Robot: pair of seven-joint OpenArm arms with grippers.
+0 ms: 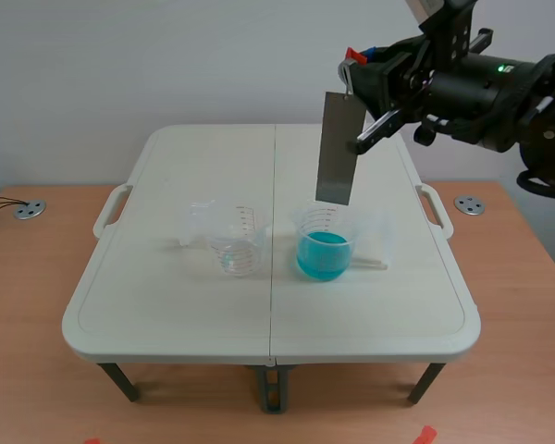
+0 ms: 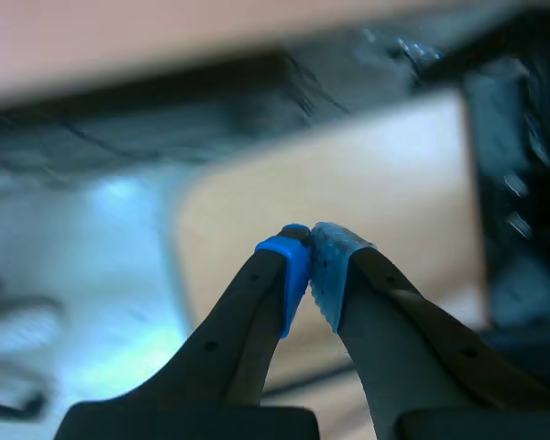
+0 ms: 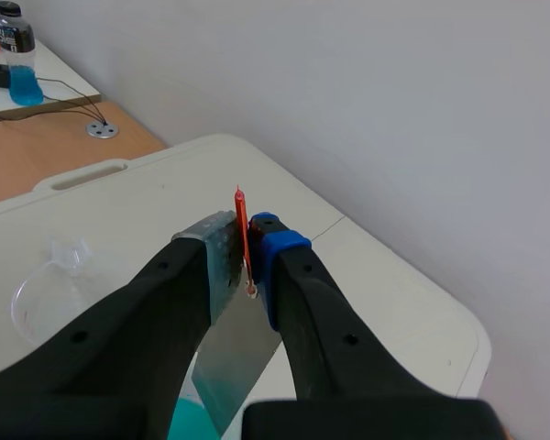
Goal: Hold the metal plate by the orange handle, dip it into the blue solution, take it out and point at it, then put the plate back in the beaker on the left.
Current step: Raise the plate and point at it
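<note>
**Status: plate suspended above the blue beaker**

1. Reference point. I take all positions from the beaker of blue solution (image 1: 324,245), which stands on the white counter (image 1: 213,314).

2. Right end effector (image 1: 363,92). It sits high above the reference beaker and slightly behind it. In the right wrist view its two pads are closed on the orange handle (image 3: 243,234), which is pinched edge-on between them. I read this as a firm grip with only the thin handle separating the pads.

3. Metal plate (image 1: 337,148). It hangs from the handle directly over the reference beaker, nearly upright with a slight tilt. Its lower edge is level with the beaker's rim and above the liquid surface. I cannot tell whether the edge touches the rim.

4. Empty beaker (image 1: 238,242). It stands on the counter beside the reference beaker, on the robot's left of it, with a gap between the two.

5. Left end effector (image 2: 310,261). It does not appear in the scene view. In its own wrist view the two pads meet with nothing between them.
</note>
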